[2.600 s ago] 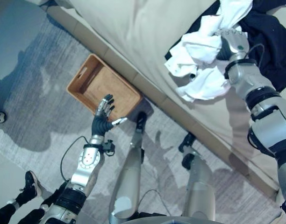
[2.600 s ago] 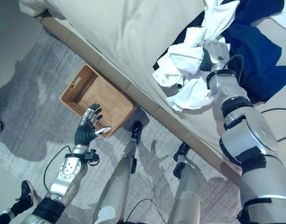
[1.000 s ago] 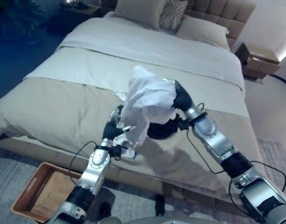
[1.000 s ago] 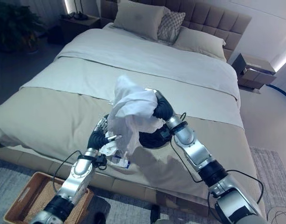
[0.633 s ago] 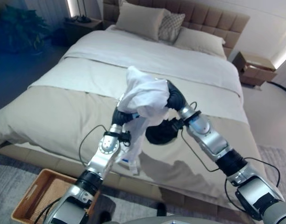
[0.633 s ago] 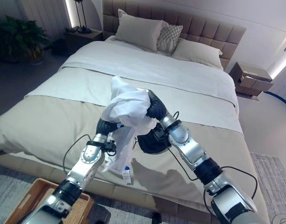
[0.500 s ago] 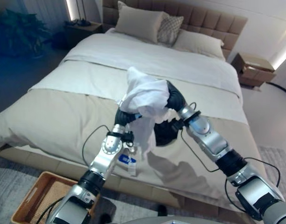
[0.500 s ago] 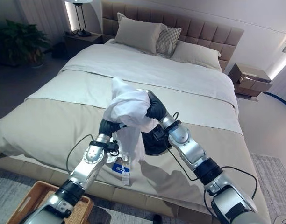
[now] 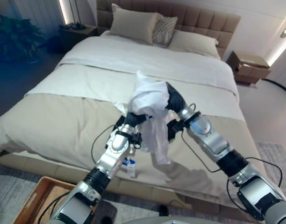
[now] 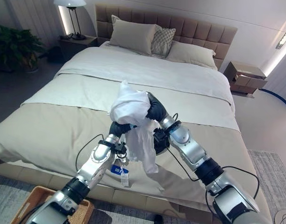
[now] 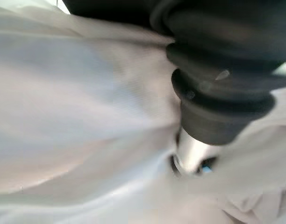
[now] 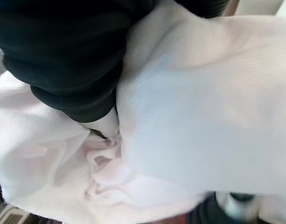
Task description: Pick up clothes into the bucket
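Both arms reach forward and upward, elbows bent, so that the two wrists meet close together in front of the head camera. The left hand (image 9: 132,119) comes up from the lower left, its dark ribbed cover just below the white garment (image 10: 131,108) and its fingers lost in the folds. The right hand (image 10: 155,109) angles in from the lower right, its dark cover pressed against the same cloth from the opposite side, fingers likewise buried in fabric in its wrist view.
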{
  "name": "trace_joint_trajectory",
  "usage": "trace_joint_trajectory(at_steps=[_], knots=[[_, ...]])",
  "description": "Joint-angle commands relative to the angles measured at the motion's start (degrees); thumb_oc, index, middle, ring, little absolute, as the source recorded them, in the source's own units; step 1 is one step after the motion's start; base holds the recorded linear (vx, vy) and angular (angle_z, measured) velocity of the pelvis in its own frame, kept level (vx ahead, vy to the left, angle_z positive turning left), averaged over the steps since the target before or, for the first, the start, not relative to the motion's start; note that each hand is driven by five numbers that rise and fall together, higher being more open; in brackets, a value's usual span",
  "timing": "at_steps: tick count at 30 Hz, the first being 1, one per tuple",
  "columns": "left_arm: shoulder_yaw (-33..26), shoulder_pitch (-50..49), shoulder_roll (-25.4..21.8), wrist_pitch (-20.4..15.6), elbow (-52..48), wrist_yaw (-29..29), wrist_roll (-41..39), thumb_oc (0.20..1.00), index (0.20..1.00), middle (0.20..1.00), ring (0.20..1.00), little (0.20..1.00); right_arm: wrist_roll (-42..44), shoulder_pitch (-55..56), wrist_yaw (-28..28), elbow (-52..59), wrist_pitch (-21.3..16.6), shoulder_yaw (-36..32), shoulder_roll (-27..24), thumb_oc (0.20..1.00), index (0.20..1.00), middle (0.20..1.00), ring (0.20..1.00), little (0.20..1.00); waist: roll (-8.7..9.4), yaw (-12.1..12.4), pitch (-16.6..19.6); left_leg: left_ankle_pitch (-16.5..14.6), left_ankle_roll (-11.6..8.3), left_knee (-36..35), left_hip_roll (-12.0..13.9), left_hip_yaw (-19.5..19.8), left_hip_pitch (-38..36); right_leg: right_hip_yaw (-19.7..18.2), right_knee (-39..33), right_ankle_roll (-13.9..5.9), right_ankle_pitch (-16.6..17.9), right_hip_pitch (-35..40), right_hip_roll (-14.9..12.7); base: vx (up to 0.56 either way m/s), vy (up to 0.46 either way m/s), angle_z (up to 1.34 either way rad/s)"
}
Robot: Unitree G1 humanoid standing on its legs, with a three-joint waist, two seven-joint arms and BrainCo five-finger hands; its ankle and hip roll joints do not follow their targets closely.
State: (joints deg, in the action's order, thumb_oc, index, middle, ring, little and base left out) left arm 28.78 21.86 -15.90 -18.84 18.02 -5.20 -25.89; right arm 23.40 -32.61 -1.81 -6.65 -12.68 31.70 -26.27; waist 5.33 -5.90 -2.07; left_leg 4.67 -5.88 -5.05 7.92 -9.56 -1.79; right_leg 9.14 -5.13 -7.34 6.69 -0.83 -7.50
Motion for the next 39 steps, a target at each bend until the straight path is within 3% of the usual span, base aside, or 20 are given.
trace_joint_trajectory(at_steps=[1,14,15,16,17,23,25,27,28,29,30,31,33,34,35,37,39], knots=[[1.6,3.6,-0.7,-1.4,0.5,1.7,-1.6,0.2,0.2,0.2,0.2,0.2,3.7,-6.5,-0.5,6.2,-3.0,-1.0,1.9,0.2,0.2,0.2,0.2,0.2,2.39,0.5,0.7,-5.2,0.41,3.2,0.5,-3.7,-4.0,0.1,0.9,-5.18,4.0,-0.3,-4.5,0.0,0.0,0.0],[-2.7,1.0,-1.9,-1.9,-2.0,1.2,-3.8,0.2,0.2,0.2,0.2,0.2,3.8,-3.4,-1.2,6.3,-2.7,-2.7,1.8,0.2,0.2,0.2,0.2,0.2,2.15,1.6,0.3,-5.5,0.03,5.1,1.4,-1.9,-3.7,1.9,1.9,-4.22,2.1,1.7,-4.2,0.0,-0.019,0.04],[-3.7,0.3,-2.2,-1.9,-2.1,0.9,-3.7,0.2,0.2,0.2,0.2,0.2,4.2,-2.4,-1.4,6.2,-2.5,-3.1,1.9,0.297,0.297,0.297,0.297,0.297,2.01,1.9,0.2,-5.4,-0.04,5.2,1.8,-1.6,-3.8,2.1,2.7,-3.94,1.4,2.1,-4.0,0.02,-0.047,0.13],[-4.3,-0.1,-2.4,-1.9,-2.1,0.6,-3.7,0.2,0.2,0.2,0.2,0.2,4.5,-1.8,-1.6,6.2,-2.4,-3.4,1.8,0.551,0.551,0.551,0.551,0.551,1.94,2.0,0.2,-5.4,-0.11,5.4,1.9,-1.3,-3.8,2.3,3.3,-3.82,0.8,2.3,-4.0,0.01,-0.053,0.16],[-4.9,-0.3,-2.6,-2.0,-2.2,0.4,-3.6,0.2,0.2,0.2,0.2,0.2,4.8,-1.3,-1.7,6.2,-2.3,-3.7,1.7,1.0,1.0,1.0,1.0,1.0,1.88,2.1,0.1,-5.3,-0.19,5.6,2.1,-1.0,-3.7,2.4,4.1,-3.69,0.4,2.3,-4.0,0.0,-0.026,0.14],[-8.1,-1.4,-4.3,-2.4,-1.8,-1.6,-2.2,0.2,0.2,0.2,0.2,0.2,4.8,0.4,-2.2,6.2,-2.1,-4.3,0.5,1.0,1.0,1.0,1.0,1.0,1.41,3.0,-2.7,-2.8,-2.18,6.8,4.5,2.4,-1.2,5.3,6.8,-2.37,-2.0,2.5,-2.8,-0.1,-0.092,0.28],[-10.4,-2.7,-5.4,-2.5,-1.3,-3.4,0.0,0.2,0.2,0.2,0.2,0.2,5.9,1.9,-1.6,3.2,-2.4,-4.7,1.8,1.0,1.0,1.0,1.0,1.0,1.61,4.0,-4.6,0.3,-3.41,5.7,6.2,5.0,1.0,7.0,7.1,-1.77,-2.6,1.5,-1.4,-0.19,-0.117,0.36],[-12.1,-4.1,-5.9,-2.6,-2.3,-4.0,0.8,0.2,0.2,0.2,0.2,0.2,6.3,3.5,-1.6,2.1,-3.0,-5.3,2.5,1.0,1.0,1.0,1.0,1.0,1.74,4.0,-5.2,1.2,-3.69,6.0,6.6,6.3,2.5,7.9,7.2,-1.63,-2.6,1.0,-1.1,-0.19,-0.056,0.44],[-10.6,-3.7,-3.2,-2.1,-6.3,-5.4,3.0,0.2,0.2,0.2,0.2,0.2,3.7,5.6,-0.2,0.5,-3.3,-5.7,2.2,1.0,1.0,1.0,1.0,1.0,2.44,3.3,-6.4,-0.3,-2.17,9.4,6.7,3.6,3.9,9.9,8.3,-1.34,-2.0,-0.3,-2.5,-0.23,-0.041,0.4],[-10.6,-3.7,-3.1,-2.0,-6.4,-5.4,3.1,0.2,0.2,0.2,0.2,0.2,3.7,5.7,-0.1,0.6,-3.3,-5.7,2.2,1.0,1.0,1.0,1.0,1.0,2.39,3.2,-6.3,-0.6,-2.14,9.9,6.7,3.8,4.3,10.0,8.5,-1.38,-2.1,-0.4,-2.5,-0.23,-0.011,0.45],[-11.9,-5.2,-2.6,-2.3,2.4,-4.5,3.6,0.2,0.2,0.2,0.2,0.2,3.2,6.0,0.0,-0.3,-3.4,-6.0,2.1,1.0,1.0,1.0,1.0,1.0,2.73,2.5,-6.8,-2.8,-1.45,13.2,6.8,1.5,4.1,10.3,8.9,-1.16,-1.9,-1.1,-3.1,-0.2,0.064,0.58],[-13.2,-5.5,-3.4,-3.2,6.2,-5.2,4.6,0.2,0.2,0.2,0.2,0.2,2.5,6.8,1.1,-2.1,-3.8,-6.0,2.3,1.0,1.0,1.0,1.0,1.0,2.59,2.3,-6.9,-6.5,-1.16,17.6,5.4,1.8,3.5,10.6,9.5,-0.87,-1.5,-2.7,-4.1,-0.25,0.091,0.56],[-13.4,-5.7,-3.6,-3.1,6.2,-5.8,5.2,0.2,0.2,0.2,0.2,0.2,2.7,7.8,1.0,-2.3,-3.8,-6.4,2.6,1.0,1.0,1.0,1.0,1.0,2.68,1.9,-6.8,-7.7,-0.91,18.3,4.4,2.1,3.2,11.0,9.5,-0.81,-1.1,-3.3,-4.8,-0.16,0.11,0.23],[-13.7,-6.2,-3.6,-3.0,5.0,-6.1,6.3,0.2,0.2,0.2,0.2,0.2,2.1,11.4,1.4,-2.1,-3.5,-7.9,2.1,1.0,1.0,1.0,1.0,1.0,1.98,0.9,-6.7,-10.5,-0.43,17.0,3.8,0.9,0.5,11.8,10.0,-1.0,-0.6,-4.8,-5.6,-0.11,0.106,0.25],[-13.6,-6.3,-3.6,-2.9,4.9,-6.1,6.3,0.2,0.2,0.2,0.2,0.2,2.1,11.5,1.4,-2.0,-3.4,-7.9,2.1,1.0,1.0,1.0,1.0,1.0,2.15,0.8,-6.5,-10.2,-0.34,16.7,3.5,0.9,0.6,11.8,9.9,-1.01,-0.5,-4.9,-5.8,-0.19,0.253,0.65],[-12.7,-6.4,-3.5,-2.4,4.9,-6.1,8.4,0.2,0.2,0.2,0.2,0.2,0.1,14.8,2.2,-2.4,-3.1,-10.1,2.1,1.0,1.0,1.0,1.0,1.0,0.85,-0.8,-6.3,-10.0,0.52,10.0,1.3,-1.1,-1.3,12.4,9.6,-2.65,2.4,-7.2,-7.8,-0.13,0.248,0.59],[-12.5,-6.5,-3.6,-2.3,4.6,-6.3,8.9,0.2,0.2,0.2,0.2,0.2,-0.2,15.4,2.8,-2.4,-3.2,-10.8,2.5,1.0,1.0,1.0,1.0,1.0,1.03,-0.8,-6.5,-10.3,1.19,9.3,0.0,-1.1,-1.1,12.0,9.7,-3.29,3.5,-8.0,-8.9,-0.09,0.205,0.53]])
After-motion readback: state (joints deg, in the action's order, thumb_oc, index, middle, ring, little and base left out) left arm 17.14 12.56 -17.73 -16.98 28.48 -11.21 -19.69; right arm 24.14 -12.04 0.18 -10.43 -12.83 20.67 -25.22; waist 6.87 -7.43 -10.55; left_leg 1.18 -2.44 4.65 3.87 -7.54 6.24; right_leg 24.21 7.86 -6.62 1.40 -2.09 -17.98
